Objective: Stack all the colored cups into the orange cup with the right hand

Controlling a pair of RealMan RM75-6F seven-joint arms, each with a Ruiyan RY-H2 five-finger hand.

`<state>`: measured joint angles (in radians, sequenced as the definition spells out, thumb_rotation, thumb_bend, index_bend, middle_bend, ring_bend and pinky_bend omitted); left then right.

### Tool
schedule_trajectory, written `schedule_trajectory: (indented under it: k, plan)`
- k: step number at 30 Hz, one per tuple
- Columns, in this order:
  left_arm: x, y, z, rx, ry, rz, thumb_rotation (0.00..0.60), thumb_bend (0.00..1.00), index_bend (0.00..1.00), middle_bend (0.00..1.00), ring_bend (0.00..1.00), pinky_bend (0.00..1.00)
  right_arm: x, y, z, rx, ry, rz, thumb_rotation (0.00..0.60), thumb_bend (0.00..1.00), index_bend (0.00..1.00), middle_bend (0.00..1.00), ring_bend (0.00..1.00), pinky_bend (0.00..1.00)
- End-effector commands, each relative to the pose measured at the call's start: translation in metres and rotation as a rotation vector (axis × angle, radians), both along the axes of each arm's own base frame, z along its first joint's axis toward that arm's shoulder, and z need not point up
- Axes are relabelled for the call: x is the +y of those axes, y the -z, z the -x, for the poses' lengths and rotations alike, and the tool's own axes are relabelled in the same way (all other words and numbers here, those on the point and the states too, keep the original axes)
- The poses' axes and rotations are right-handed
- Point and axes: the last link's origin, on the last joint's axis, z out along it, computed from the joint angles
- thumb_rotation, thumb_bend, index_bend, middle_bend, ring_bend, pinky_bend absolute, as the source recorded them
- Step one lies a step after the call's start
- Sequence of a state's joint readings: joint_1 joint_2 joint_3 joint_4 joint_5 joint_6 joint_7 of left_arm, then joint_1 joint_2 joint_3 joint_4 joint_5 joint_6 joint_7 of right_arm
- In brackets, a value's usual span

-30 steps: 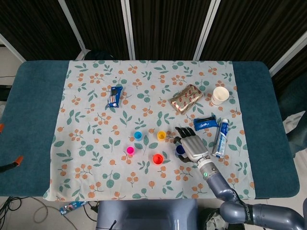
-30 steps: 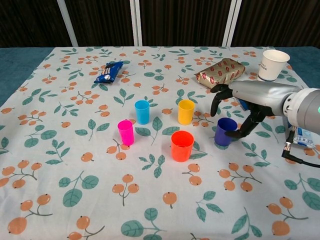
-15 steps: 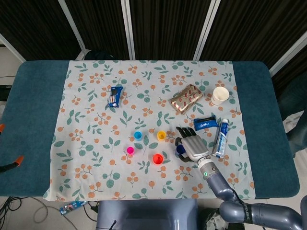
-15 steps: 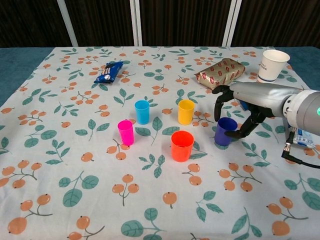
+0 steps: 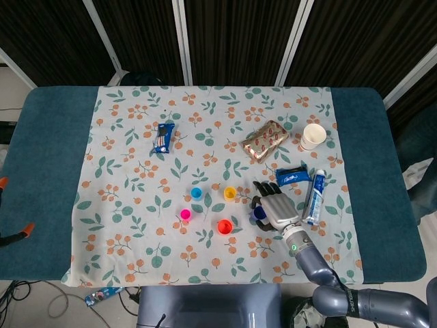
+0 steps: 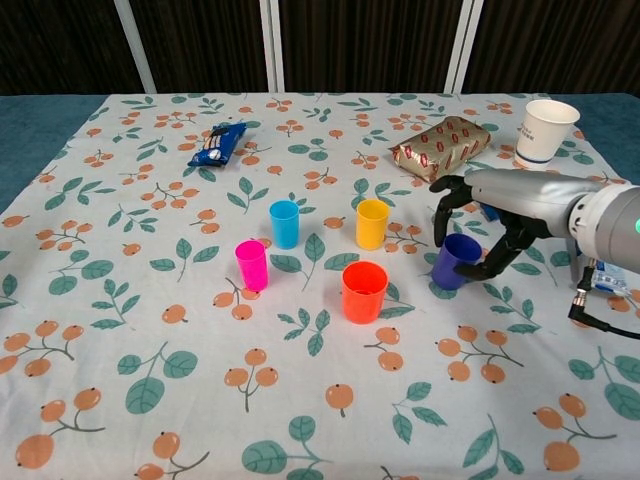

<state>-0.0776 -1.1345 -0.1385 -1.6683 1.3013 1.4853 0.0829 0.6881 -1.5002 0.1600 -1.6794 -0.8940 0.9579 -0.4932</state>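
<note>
Fingers (image 6: 447, 203) of the right hand (image 6: 490, 215) are curled around the purple cup (image 6: 457, 261), thumb on its near side and the others over its far rim; the cup is gripped and leans toward the right in the chest view. The left hand appears only at the left edge of the head view.

Left to right on the floral cloth (image 6: 120, 330) covering the tabletop (image 5: 48, 150):
- Blue snack packet (image 6: 217, 143), lying flat toward the far left, well apart from the cups.
- Pink cup (image 6: 252, 265), upright, nearest the left of the group.
- Blue cup (image 6: 285, 223), upright, just behind and to the right of the pink one.
- Orange cup (image 6: 364, 291), upright, open and holding nothing, at the front of the group.
- Yellow cup (image 6: 372, 222), upright, behind the orange cup.
- Purple cup, right of the orange cup, apart from it, in the hand.
- Gold foil packet (image 6: 440, 142), beyond the hand.
- White paper cup (image 6: 547, 129), upright at the far right.
- Dark blue packet (image 5: 292, 175) and a toothpaste tube (image 5: 315, 197), seen from the head view just beside the hand on its right.
</note>
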Motion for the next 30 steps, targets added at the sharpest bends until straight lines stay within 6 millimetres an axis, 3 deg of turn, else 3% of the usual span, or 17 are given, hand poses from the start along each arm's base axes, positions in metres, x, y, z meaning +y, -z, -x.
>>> schedule_trajectory:
  k: [1, 20, 30]
  plan:
    - [0.0, 0.0, 0.0, 0.0, 0.0, 0.002, 0.6, 0.12, 0.04, 0.01, 0.0, 0.0, 0.0, 0.0, 0.001, 0.001, 0.002, -0.001, 0.6, 0.41, 0.42, 0.0, 0.0, 0.06]
    - [-0.001, 0.001, -0.001, -0.002, 0.004, 0.021, 0.6, 0.12, 0.04, 0.0, 0.0, 0.0, -0.003, -0.003, -0.005, -0.011, -0.015, 0.002, 0.6, 0.41, 0.48, 0.0, 0.0, 0.06]
    - [-0.001, -0.001, -0.001, -0.005, 0.0, 0.012, 0.6, 0.12, 0.04, 0.0, 0.0, 0.0, 0.004, -0.023, -0.026, -0.023, -0.09, 0.01, 0.6, 0.41, 0.48, 0.0, 0.0, 0.06]
